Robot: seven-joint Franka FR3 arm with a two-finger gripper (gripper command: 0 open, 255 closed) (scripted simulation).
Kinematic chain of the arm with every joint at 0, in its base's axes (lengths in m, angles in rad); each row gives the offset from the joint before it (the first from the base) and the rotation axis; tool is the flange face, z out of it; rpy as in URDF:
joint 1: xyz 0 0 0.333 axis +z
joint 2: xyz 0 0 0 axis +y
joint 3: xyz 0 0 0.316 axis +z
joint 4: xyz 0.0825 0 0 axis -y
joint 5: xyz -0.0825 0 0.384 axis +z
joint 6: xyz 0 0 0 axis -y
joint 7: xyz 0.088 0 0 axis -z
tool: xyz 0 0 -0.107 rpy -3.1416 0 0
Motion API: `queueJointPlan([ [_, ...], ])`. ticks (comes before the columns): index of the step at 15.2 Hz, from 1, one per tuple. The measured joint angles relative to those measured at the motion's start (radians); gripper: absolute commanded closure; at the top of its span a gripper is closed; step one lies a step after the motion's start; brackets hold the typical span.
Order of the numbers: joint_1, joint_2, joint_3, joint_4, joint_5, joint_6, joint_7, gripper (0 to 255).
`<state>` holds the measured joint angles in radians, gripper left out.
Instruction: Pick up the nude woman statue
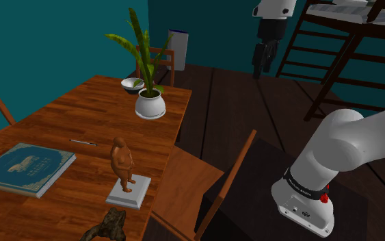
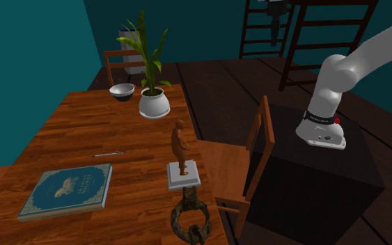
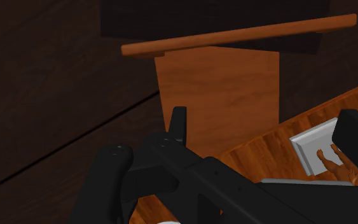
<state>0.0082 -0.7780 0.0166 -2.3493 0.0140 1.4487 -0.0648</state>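
The end effector hung high above the floor, spread and empty, well apart from the brown statue. That stood upright on its pale base near the table edge, probably reachable from above.

No readable text, no legible labels

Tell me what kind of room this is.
Most likely a dining room in a home: a wooden table with chairs drawn up to it, a potted plant and a book on top, teal walls and a dark plank floor.
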Motion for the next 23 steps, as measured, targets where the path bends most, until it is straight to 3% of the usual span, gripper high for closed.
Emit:
queueJointPlan([
  [4, 0.014, 0.041, 0.035, -0.006, 0.033, 0.046, 0.039, 0],
  [14, 0.063, 0.284, 0.176, 0.029, 0.137, 0.259, 0.189, 0],
  [23, 0.100, 0.586, 0.295, 0.178, 0.155, 0.426, 0.338, 0],
])
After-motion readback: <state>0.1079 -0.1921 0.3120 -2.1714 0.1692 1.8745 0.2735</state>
